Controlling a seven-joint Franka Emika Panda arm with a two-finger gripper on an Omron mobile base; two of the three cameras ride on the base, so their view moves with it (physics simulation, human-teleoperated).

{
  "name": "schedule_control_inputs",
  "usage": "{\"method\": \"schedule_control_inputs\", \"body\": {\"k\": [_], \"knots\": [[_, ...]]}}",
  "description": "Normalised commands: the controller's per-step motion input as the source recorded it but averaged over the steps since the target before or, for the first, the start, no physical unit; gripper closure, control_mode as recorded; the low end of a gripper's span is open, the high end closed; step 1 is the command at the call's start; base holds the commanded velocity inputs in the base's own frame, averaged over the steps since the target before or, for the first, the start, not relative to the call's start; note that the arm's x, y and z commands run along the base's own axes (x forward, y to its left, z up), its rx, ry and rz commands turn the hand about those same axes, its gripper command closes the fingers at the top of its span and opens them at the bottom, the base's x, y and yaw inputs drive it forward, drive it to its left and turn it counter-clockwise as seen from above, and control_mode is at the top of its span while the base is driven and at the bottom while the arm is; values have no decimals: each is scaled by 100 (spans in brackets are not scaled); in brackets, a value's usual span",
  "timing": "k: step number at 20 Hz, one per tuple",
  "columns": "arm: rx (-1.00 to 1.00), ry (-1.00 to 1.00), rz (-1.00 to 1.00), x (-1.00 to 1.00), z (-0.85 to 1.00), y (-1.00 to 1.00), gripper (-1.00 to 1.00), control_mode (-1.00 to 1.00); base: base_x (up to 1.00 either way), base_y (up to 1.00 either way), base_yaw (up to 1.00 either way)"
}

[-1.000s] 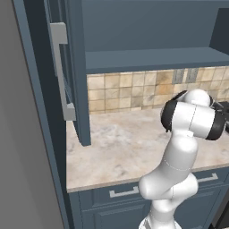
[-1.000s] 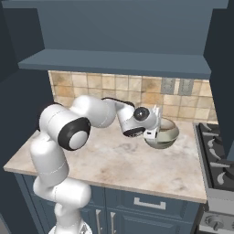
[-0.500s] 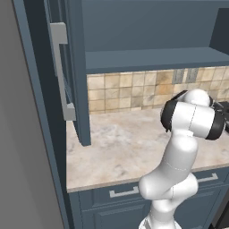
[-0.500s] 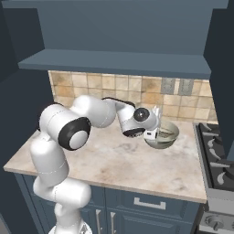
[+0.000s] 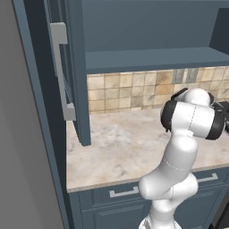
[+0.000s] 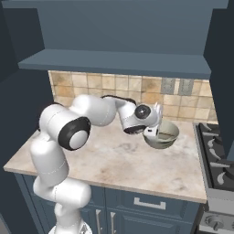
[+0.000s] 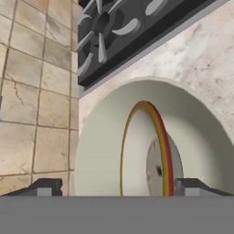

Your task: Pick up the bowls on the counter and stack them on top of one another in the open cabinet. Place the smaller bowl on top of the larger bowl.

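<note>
One grey-olive bowl (image 6: 162, 135) with a cream inside rests on the marbled counter (image 6: 109, 162), at its right end near the stove. My gripper (image 6: 153, 124) hangs at the bowl's left rim, jaws wide open. In the hand view the bowl (image 7: 100, 151) is close up, and the two fingertips (image 7: 45, 186) stand far apart on either side of its wall with nothing clamped between them. A yellow-red ring shows inside the bowl; I cannot tell whether it is a second bowl. The open cabinet shelf (image 6: 114, 61) runs above the counter.
A black stove (image 6: 218, 155) borders the counter on the right, its burner grate (image 7: 123, 27) just beyond the bowl. The cabinet's open door (image 5: 74, 76) with its grey bar handle (image 5: 60, 71) hangs over the counter's left end. Tiled wall (image 6: 114, 89) stands behind.
The jaws have stayed open at the bowl's rim. The bowl and arm have barely shifted.
</note>
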Motion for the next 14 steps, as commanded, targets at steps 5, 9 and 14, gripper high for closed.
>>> {"method": "schedule_control_inputs", "body": {"k": [5,9,14], "knots": [[1,9,0,4,55,-5,-100,-100,0,0,0],[0,16,0,-14,29,-9,-100,-100,0,0,0],[-7,20,1,-31,-2,-4,-100,-100,0,0,0]]}}
